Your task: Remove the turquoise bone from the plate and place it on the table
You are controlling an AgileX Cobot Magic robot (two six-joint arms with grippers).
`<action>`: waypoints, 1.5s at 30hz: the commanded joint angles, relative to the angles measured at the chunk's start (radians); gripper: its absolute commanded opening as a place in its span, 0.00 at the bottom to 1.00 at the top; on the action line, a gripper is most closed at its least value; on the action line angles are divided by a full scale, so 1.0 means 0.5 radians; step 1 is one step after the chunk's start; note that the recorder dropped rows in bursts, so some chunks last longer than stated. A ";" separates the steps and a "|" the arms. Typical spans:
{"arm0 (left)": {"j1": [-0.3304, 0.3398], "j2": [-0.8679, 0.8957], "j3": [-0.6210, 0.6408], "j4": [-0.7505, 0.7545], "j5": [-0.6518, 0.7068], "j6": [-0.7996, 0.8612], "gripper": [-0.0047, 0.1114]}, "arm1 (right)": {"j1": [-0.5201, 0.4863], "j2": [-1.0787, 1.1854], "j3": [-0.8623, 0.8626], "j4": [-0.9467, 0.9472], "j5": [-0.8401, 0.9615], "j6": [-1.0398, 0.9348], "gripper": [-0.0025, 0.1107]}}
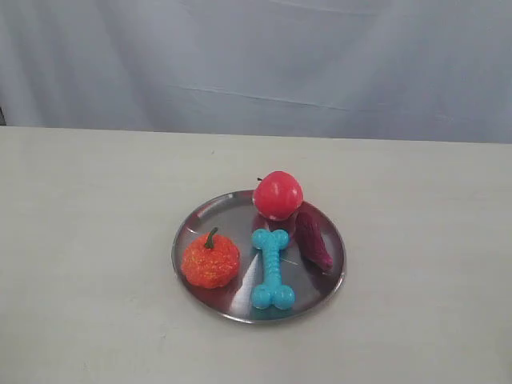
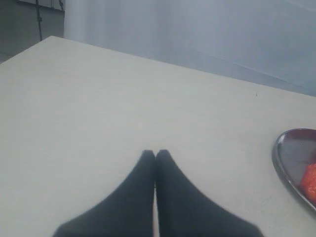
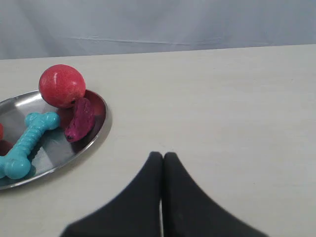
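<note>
The turquoise bone (image 1: pixel 271 268) (image 3: pixel 26 142) lies flat in the middle of the steel plate (image 1: pixel 210 210) (image 3: pixel 94 134) on the cream table (image 1: pixel 88 240). Neither arm shows in the exterior view. In the left wrist view my left gripper (image 2: pixel 155 154) is shut with nothing in it, over bare table, and only the plate's edge (image 2: pixel 279 163) shows off to one side. My right gripper (image 3: pixel 163 156) is also shut and empty, over the table a short way from the plate's rim.
On the plate with the bone sit an orange pumpkin (image 1: pixel 210 261), a red apple (image 1: pixel 278 194) (image 3: pixel 62 85) and a dark magenta sweet potato (image 1: pixel 314 239) (image 3: pixel 79 120). A grey backdrop (image 1: pixel 256 64) hangs behind the table's far edge.
</note>
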 commanded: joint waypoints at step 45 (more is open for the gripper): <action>-0.010 -0.003 0.005 0.002 -0.010 -0.004 0.04 | 0.005 -0.009 -0.575 -0.009 0.316 0.007 0.02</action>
